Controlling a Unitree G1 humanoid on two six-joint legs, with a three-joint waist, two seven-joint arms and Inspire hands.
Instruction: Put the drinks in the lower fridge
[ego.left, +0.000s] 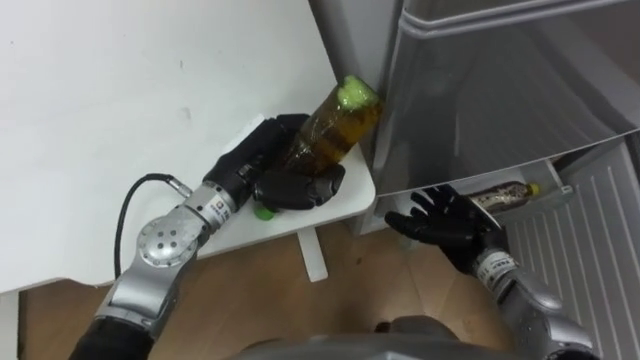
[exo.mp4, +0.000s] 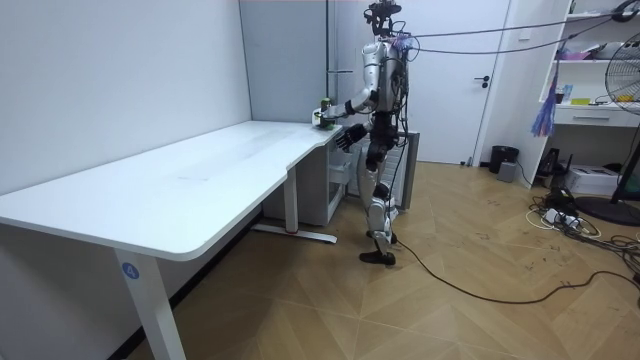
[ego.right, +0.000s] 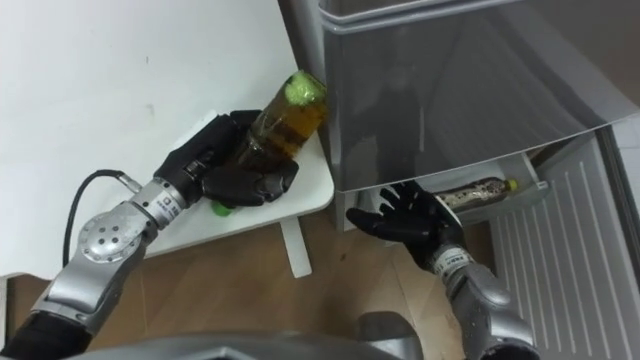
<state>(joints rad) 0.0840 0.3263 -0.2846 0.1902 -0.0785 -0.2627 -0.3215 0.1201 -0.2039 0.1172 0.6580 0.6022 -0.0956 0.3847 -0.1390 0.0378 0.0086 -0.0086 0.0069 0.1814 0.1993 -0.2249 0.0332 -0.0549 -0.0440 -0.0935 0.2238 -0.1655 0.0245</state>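
My left hand (ego.left: 275, 185) wrapped round bottle (ego.left: 335, 125) at table (ego.left: 120, 100) corner beside fridge (ego.left: 500, 90). Right hand (ego.left: 445, 220) spread wide, empty, below. Second bottle (ego.left: 500, 195) lies in lower fridge; mine not yet in.

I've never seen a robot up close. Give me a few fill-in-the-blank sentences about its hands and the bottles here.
1. The left robot hand is curled round a bottle with a ____ cap.
2. The table beneath that bottle is ____ in colour.
3. The right robot hand, fingers spread, holds ____.
4. A second bottle lies on its ____ in the fridge.

Missing words: green; white; nothing; side.
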